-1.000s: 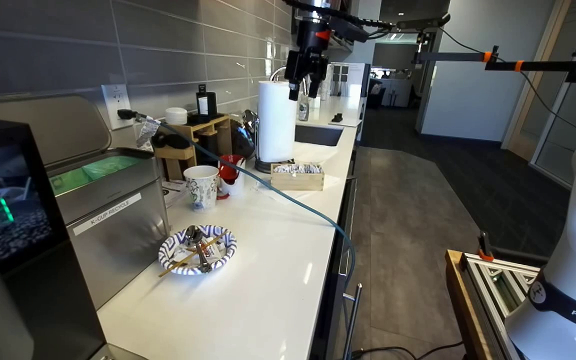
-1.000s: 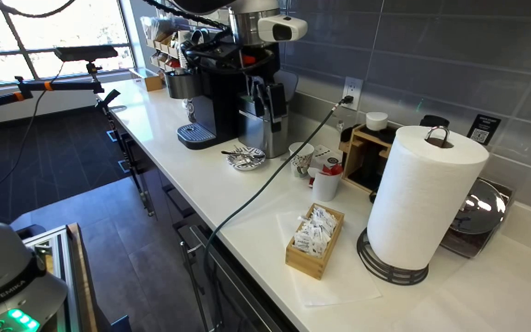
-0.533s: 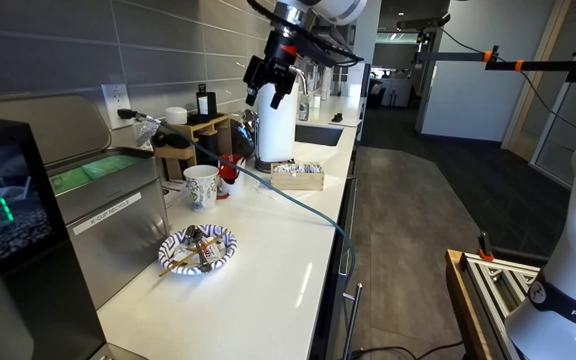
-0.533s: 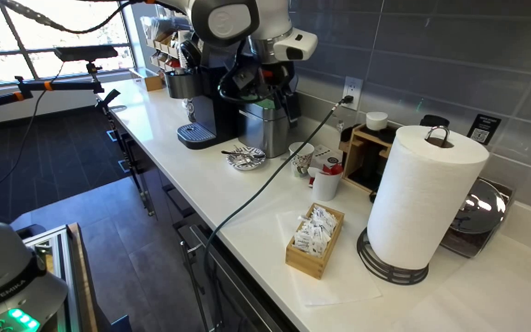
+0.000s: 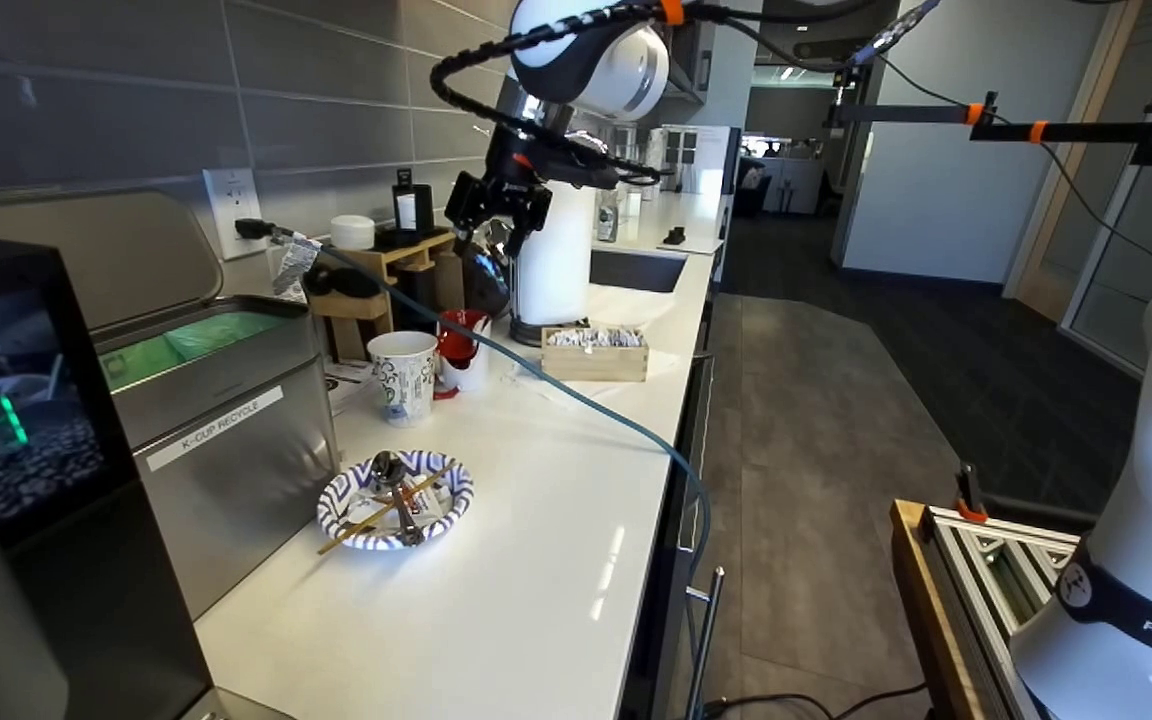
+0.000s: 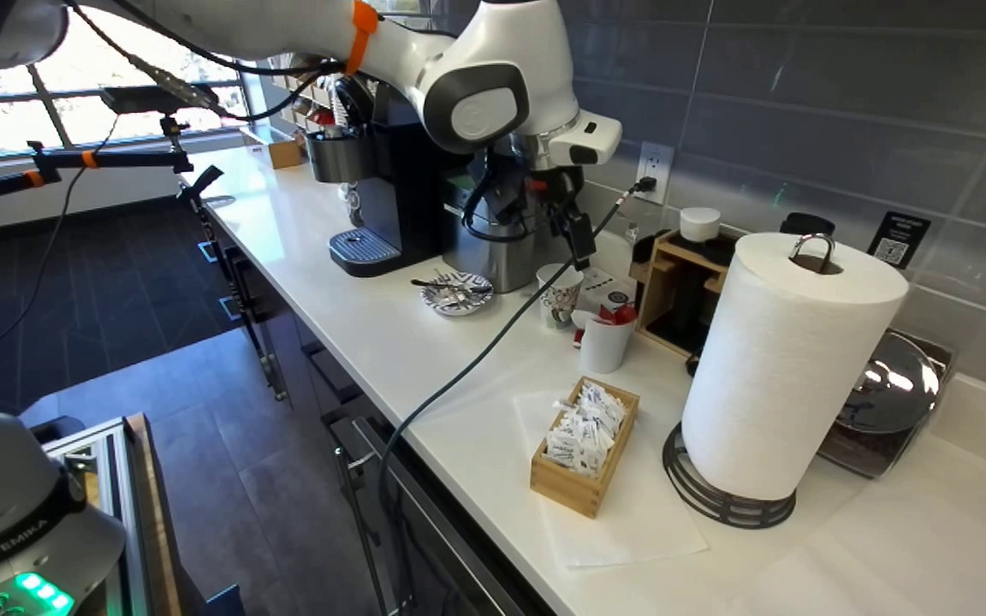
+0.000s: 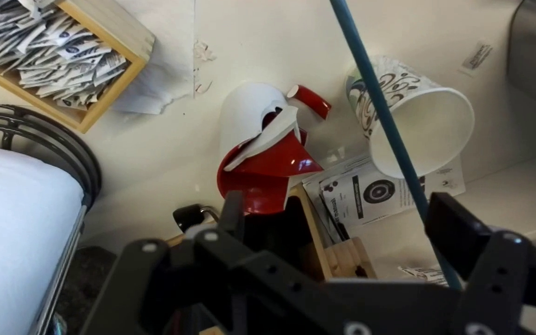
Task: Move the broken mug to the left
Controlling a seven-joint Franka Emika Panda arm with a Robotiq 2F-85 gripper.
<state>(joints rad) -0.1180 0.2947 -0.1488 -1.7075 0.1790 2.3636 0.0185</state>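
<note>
Currently, the Robotiq gripper (image 7: 345, 221) hangs with fingers (image 7: 456, 230) wide apart; below it the broken red-and-white mug (image 7: 268, 156) stands upright on the counter (image 7: 272, 37); lower than the gripper, too, are a curved red shard (image 7: 312, 100) and a patterned paper cup (image 7: 407, 83).

Wrist view, from broken mug (image 7: 272, 160): passage over counter (image 7: 268, 42) at twelve o'clock; cord (image 7: 383, 109) obstructs at two, packet box (image 7: 119, 25) at ten.

Kitchenette, coffee machine (image 6: 407, 197), labelled K-cup recycle bin (image 5: 251, 465), sink (image 5: 641, 268)
</note>
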